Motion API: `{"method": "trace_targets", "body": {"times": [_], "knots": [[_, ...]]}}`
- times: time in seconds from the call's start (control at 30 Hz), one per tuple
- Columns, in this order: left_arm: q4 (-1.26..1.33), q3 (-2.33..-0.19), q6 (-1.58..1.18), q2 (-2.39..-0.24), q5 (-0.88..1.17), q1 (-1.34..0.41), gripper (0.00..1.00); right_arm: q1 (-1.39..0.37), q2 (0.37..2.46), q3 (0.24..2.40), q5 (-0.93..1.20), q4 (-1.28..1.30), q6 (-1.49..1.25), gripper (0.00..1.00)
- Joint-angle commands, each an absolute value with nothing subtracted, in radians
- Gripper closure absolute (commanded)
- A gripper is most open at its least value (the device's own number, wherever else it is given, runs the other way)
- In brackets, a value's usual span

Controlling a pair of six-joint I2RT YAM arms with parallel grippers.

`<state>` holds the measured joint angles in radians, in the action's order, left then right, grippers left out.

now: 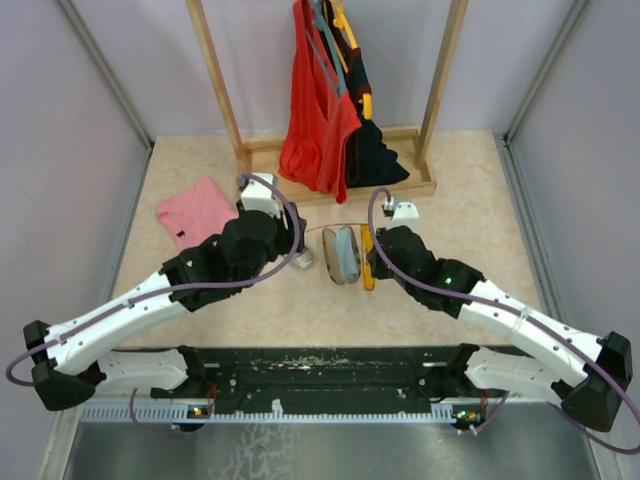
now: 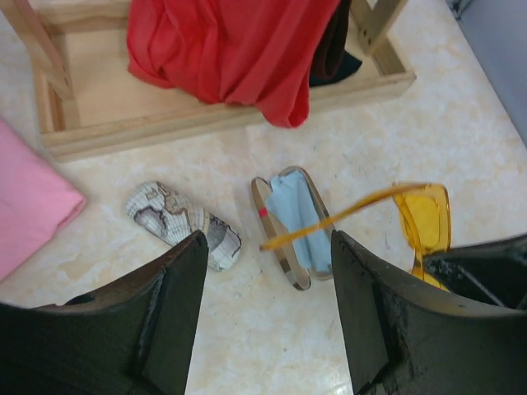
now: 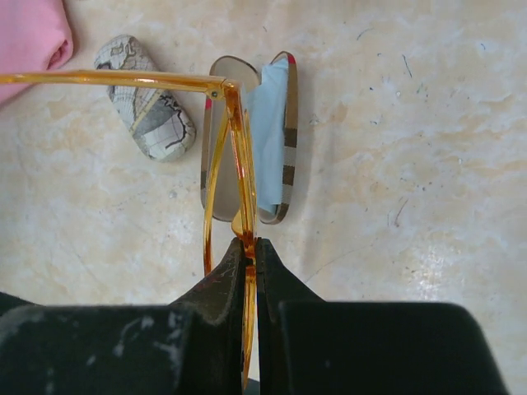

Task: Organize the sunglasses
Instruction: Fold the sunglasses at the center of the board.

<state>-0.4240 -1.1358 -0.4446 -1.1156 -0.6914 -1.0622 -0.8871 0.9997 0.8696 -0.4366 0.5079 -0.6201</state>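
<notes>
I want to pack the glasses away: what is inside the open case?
A light blue cloth lies in the open case, covering much of it. Anything beneath the cloth is hidden.

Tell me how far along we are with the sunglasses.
Done: the case lies open, blue cloth inside. In hand: the right pincer is shut on the yellow sunglasses, beside the case, one arm unfolded. The left pincer is open. Left, likely: fold them, put them in, close it.

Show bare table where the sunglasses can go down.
Free: table right of the open case, in front of the wooden rack; also the strip on the robot's side of both cases. Crowded: centre, with patterned case, open case and the sunglasses in the right gripper.
</notes>
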Motion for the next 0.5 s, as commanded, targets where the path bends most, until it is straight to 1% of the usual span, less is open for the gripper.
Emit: {"method": "trace_targets", "body": {"times": [0.0,0.2,0.33,0.47], "knots": [[-0.562,-1.244,-0.44,-1.162,-0.755,-1.015,0.32,-0.889,0.922,0.851,-0.366,0.412,-0.376,1.0],[-0.616,-1.354,-0.429,-1.26,-0.616,-0.841,0.33,-0.926,0.864,0.829,-0.307,0.351,-0.247,1.0],[-0.62,-1.422,-0.406,-1.332,-0.582,-0.833,0.33,-0.94,0.889,0.836,-0.293,0.327,-0.206,1.0],[-0.623,-1.432,-0.412,-1.383,-0.543,-0.832,0.34,-0.95,0.897,0.838,-0.321,0.264,-0.213,1.0]]}}
